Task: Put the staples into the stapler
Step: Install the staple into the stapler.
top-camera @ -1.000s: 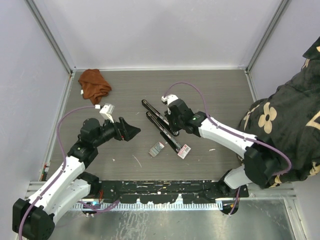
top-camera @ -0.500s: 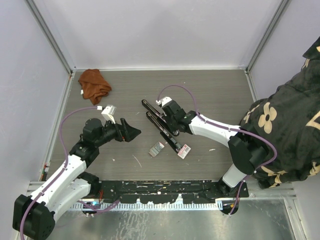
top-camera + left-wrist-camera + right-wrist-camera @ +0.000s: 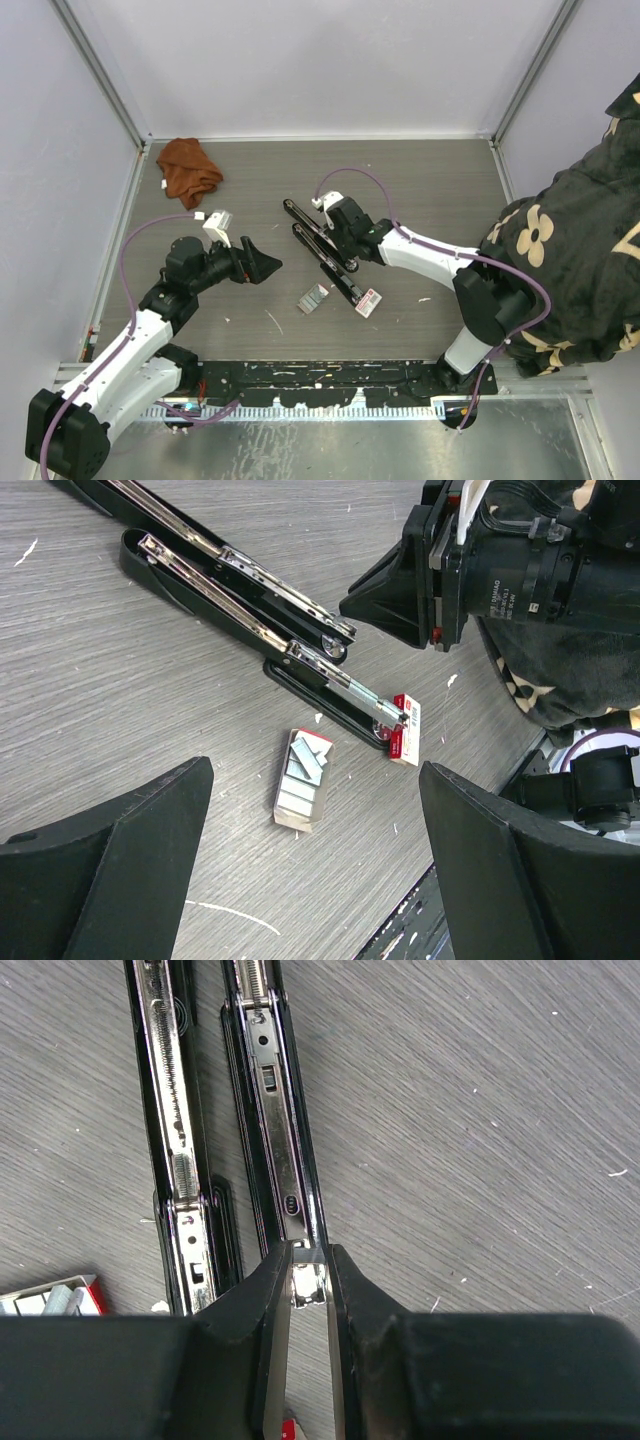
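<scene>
On the counter (image 3: 120,700), a small strip of staples is held over the rail end of the open stapler (image 3: 285,1160) by the right hand (image 3: 305,1260); the left hand (image 3: 265,263) is held spread near the staples (image 3: 305,765).

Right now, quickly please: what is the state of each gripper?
Left gripper: jaws open, holding nothing.
Right gripper: jaws closed on a small strip of staples over the end of the stapler.
</scene>
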Action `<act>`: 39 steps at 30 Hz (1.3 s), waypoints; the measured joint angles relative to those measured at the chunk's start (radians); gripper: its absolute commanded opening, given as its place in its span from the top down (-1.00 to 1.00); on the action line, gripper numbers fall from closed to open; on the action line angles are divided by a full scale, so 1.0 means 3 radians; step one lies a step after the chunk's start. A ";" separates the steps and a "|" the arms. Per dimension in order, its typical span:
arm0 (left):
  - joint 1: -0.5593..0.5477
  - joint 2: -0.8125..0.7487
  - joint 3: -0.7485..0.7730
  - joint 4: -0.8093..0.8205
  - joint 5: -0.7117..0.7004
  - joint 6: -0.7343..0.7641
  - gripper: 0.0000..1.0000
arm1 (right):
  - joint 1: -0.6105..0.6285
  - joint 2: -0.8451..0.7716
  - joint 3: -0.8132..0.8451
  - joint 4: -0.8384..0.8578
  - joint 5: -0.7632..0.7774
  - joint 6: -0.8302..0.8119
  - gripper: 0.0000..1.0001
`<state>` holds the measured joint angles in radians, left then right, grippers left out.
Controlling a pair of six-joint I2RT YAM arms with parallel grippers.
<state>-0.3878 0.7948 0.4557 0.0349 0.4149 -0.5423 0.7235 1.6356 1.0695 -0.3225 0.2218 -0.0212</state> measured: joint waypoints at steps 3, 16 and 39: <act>0.0000 0.0000 0.0000 0.0003 0.0000 0.0000 -0.73 | -0.0019 0.0020 0.0001 0.0024 -0.0061 -0.0018 0.65; 0.0000 0.0000 -0.0006 0.0005 0.0001 0.0000 -0.73 | -0.0027 0.0075 0.0014 0.0100 -0.0123 -0.0052 0.66; 0.0000 -0.0001 -0.0008 0.0006 0.0003 -0.0004 -0.73 | -0.0051 -0.0011 -0.0195 0.0426 -0.0109 0.0067 0.66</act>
<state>-0.3878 0.7944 0.4534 0.0368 0.4156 -0.5434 0.7082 1.6321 1.0111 -0.1947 0.1890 -0.0010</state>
